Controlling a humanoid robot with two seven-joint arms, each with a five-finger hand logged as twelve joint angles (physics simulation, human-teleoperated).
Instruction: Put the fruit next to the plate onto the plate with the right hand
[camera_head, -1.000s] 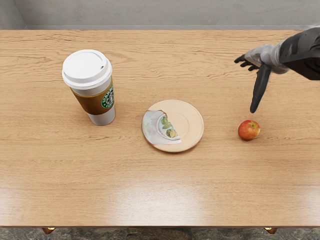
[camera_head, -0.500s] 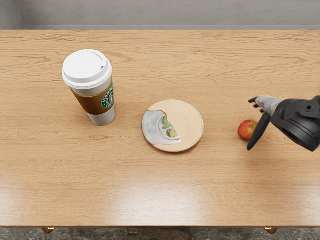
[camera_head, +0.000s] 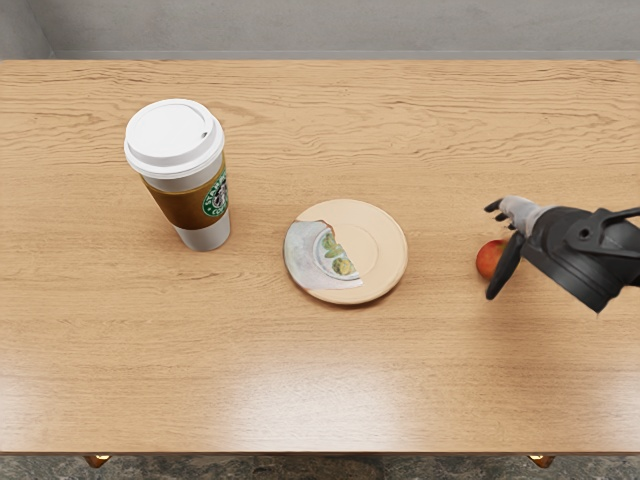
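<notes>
A small red apple (camera_head: 488, 257) lies on the table right of a tan plate (camera_head: 380, 240). The plate carries a white wrapper with green bits on its left half. My right hand (camera_head: 503, 250) comes in from the right edge and sits right against the apple, covering its right side. Its fingers are spread, one dark finger (camera_head: 504, 267) hanging down across the apple's front; the others point up behind it. Nothing shows the fingers closed around the fruit. The left arm is out of view.
A tall paper coffee cup (camera_head: 183, 172) with a white lid stands left of the plate. The wooden table (camera_head: 320, 380) ends at a front edge near the bottom of the picture.
The right hand dropped from the far right of the table to the apple's level, then slid left against the apple, hiding more of it. The apple and plate have stayed put.
</notes>
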